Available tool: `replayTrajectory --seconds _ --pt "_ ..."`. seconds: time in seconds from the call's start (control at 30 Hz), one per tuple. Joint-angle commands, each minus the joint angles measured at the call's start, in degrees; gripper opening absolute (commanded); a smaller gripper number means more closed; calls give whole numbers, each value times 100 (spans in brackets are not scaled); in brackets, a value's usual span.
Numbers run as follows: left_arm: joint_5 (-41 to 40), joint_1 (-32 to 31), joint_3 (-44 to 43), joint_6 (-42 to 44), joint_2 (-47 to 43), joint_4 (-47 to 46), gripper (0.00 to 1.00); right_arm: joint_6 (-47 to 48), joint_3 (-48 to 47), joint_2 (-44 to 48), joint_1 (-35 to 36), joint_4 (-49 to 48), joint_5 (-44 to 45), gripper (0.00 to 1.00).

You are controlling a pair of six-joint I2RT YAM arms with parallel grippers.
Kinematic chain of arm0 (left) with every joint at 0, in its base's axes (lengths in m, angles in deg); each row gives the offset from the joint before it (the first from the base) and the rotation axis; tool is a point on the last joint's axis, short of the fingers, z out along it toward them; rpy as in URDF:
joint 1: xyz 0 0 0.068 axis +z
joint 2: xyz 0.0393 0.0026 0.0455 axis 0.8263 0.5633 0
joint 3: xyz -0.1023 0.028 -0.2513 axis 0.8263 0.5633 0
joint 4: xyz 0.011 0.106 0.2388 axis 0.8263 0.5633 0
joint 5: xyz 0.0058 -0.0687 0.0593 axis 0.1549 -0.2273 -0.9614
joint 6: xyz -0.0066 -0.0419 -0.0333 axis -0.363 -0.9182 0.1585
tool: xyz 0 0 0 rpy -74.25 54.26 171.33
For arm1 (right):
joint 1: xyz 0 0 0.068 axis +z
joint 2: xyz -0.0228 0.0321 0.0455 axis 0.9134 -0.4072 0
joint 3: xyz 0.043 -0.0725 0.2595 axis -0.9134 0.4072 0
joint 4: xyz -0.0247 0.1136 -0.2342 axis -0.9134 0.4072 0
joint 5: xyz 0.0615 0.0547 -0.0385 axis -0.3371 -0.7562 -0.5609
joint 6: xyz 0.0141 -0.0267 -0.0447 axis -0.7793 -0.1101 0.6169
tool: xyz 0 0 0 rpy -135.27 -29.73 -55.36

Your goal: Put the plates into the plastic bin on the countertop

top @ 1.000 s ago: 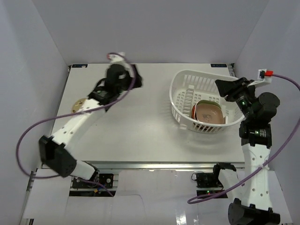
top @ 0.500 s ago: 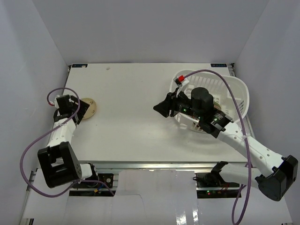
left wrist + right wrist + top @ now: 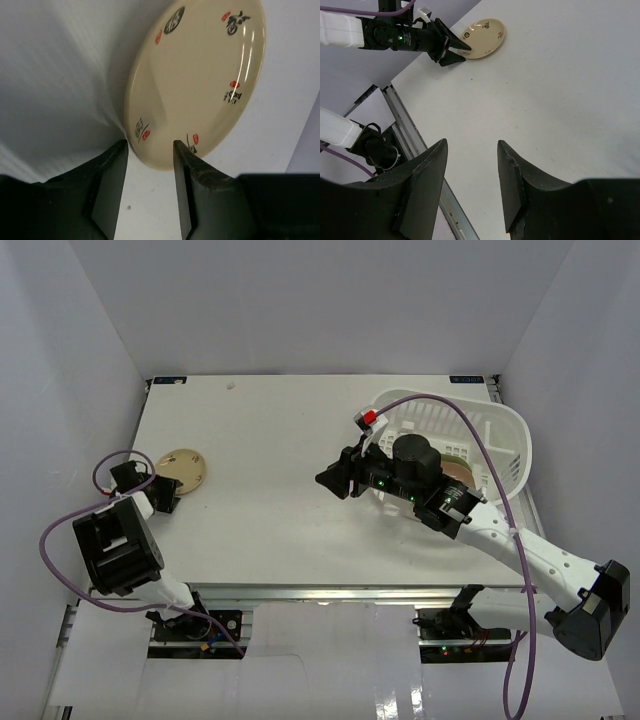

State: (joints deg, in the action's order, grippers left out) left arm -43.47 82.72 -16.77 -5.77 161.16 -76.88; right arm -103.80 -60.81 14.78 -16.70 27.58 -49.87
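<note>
Straddling the rim of the beige plate (image 3: 200,85), far left of the plastic bin (image 3: 508,443), the half-open left claw (image 3: 148,145) grips nothing; a shallow bite can slip. Also the right claw (image 3: 471,145) is half-open, empty.

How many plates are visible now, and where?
2. A cream round plate lies on the white countertop by the left gripper; a brownish plate shows in the white lattice plastic bin behind the right arm, which may hide more.

Glossy, smooth cream plate (image 3: 200,85); matt white countertop (image 3: 270,430); white slotted plastic bin (image 3: 503,428); dull black left hand (image 3: 148,147).
</note>
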Motion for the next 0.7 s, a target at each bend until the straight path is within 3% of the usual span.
replayTrajectory --seconds 0.0,0.03,0.17,0.33,0.47,0.57,0.6,0.67 --pt "-52 7 -219 -25 339 -178 51 101 67 35 56 -266 144 51" --pt "-139 15 -350 53 454 -178 36 92 84 44 64 -275 161 51" --pt "-114 15 -466 116 780 -134 0 136 102 52 65 -178 284 51" --pt "246 7 -431 19 333 -221 0 136 120 -96 65 -257 320 58" --pt "817 -317 -351 -122 -607 -670 0 144 -108 -395 73 -179 363 79" --pt "792 -1186 -658 -17 -1310 -722 0 241 -407 -396 82 120 766 83" --pt "731 -1824 -781 27 -1434 -749 0 250 -425 -317 73 112 881 84" --pt "660 -2486 -1097 71 -1540 -749 0 320 -530 25 73 94 1171 84"
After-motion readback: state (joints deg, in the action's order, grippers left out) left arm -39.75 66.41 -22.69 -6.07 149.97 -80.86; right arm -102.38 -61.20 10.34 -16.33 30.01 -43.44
